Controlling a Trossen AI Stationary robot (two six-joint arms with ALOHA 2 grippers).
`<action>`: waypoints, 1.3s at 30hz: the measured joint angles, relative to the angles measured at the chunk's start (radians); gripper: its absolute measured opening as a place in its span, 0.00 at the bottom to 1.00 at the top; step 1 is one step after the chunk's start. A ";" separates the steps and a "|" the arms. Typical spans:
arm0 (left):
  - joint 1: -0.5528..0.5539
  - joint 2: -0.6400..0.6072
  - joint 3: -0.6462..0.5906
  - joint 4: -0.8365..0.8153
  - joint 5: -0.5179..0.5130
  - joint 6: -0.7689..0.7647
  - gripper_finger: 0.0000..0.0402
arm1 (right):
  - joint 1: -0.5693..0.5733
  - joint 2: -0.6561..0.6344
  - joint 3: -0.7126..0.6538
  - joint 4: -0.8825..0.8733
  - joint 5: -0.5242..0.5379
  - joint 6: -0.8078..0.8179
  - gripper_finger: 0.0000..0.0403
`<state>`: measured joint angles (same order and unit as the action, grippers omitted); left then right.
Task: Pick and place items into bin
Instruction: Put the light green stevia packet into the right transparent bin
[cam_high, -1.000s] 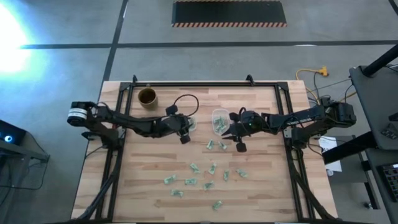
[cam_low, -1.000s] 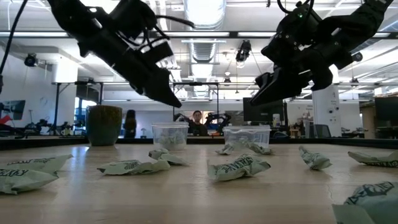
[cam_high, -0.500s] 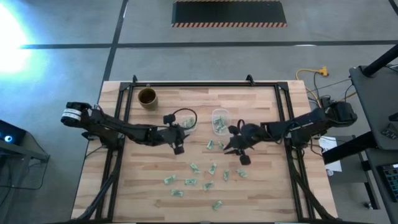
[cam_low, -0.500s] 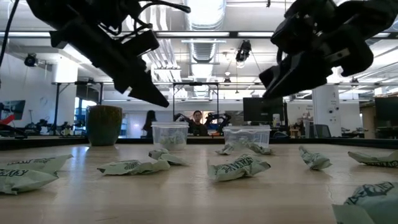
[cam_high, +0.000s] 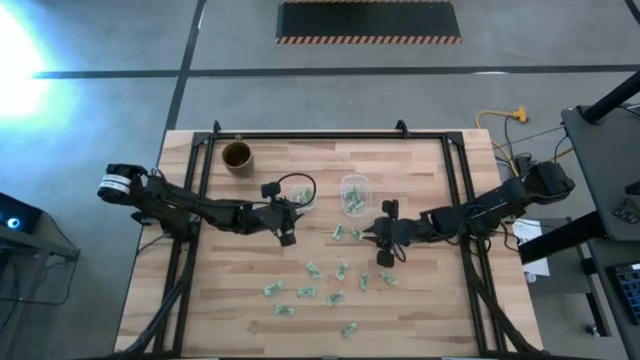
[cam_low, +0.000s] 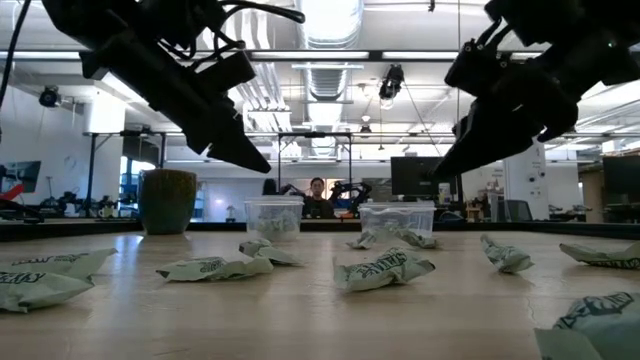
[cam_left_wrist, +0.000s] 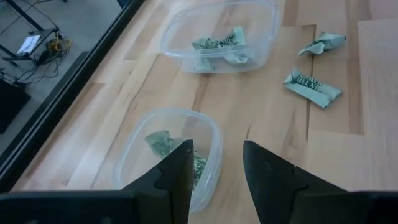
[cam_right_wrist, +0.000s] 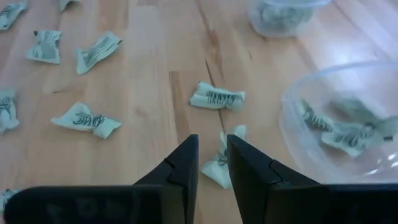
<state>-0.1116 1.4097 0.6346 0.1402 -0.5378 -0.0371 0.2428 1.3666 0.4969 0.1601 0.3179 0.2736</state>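
Left gripper (cam_left_wrist: 216, 180) released, empty, above its clear tub (cam_left_wrist: 171, 152); right gripper (cam_right_wrist: 212, 165) released, over a green-and-white item (cam_right_wrist: 222, 160) beside second tub (cam_right_wrist: 339, 124) on worktop (cam_right_wrist: 143, 93).

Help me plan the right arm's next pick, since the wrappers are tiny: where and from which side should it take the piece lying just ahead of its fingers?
Grip the wrapper across its puffy middle, coming straight down from above. It lies flat on the table, close beside the clear tub, so a side approach would likely bump the tub. The right gripper is already open over it.
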 joint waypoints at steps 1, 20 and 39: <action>0.000 0.000 0.000 0.000 0.000 0.000 0.31 | 0.001 0.007 0.000 0.000 0.000 0.017 0.18; -0.002 0.000 -0.001 0.001 0.000 -0.004 0.31 | 0.001 0.220 -0.002 0.104 -0.003 0.121 0.42; -0.002 -0.001 0.000 0.008 0.000 -0.008 0.31 | 0.002 0.334 0.063 0.115 0.044 0.138 0.47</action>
<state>-0.1135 1.4090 0.6342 0.1486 -0.5374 -0.0452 0.2443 1.7003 0.5602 0.2754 0.3621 0.4115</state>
